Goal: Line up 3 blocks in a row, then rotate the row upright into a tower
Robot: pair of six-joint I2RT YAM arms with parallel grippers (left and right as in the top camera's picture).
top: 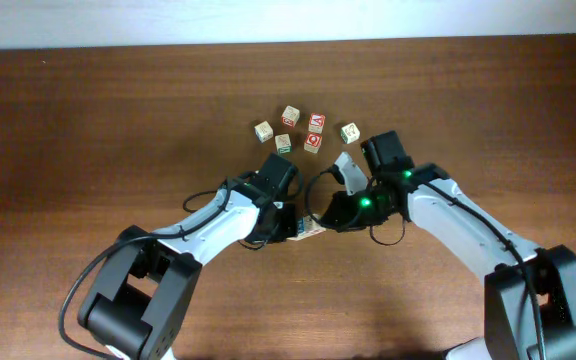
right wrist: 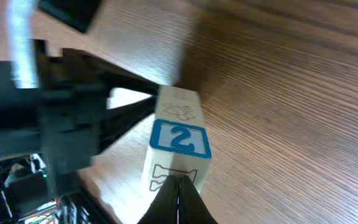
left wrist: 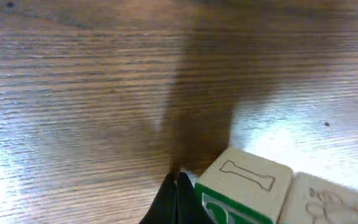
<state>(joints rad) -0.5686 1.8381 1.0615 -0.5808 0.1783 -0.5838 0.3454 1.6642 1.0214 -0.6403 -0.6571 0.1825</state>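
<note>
Two small wooden blocks (top: 308, 229) lie side by side between my two grippers at mid-table. In the left wrist view, one block (left wrist: 244, 190) has a bone outline on top and a green face toward the camera, with a pale block (left wrist: 334, 202) against its right. My left gripper (left wrist: 178, 186) is shut and empty, its tips just left of the green-faced block. In the right wrist view, a block with a blue-framed "2" (right wrist: 180, 138) on top has a pale block (right wrist: 179, 106) behind it. My right gripper (right wrist: 179, 185) is shut and empty, its tips at that block's near side.
Several more alphabet cubes sit in a loose cluster (top: 303, 132) farther back, some red-faced, some pale with green marks. The left arm (right wrist: 55, 124) fills the left of the right wrist view, close to the blocks. Both arms (top: 268, 190) converge on one spot.
</note>
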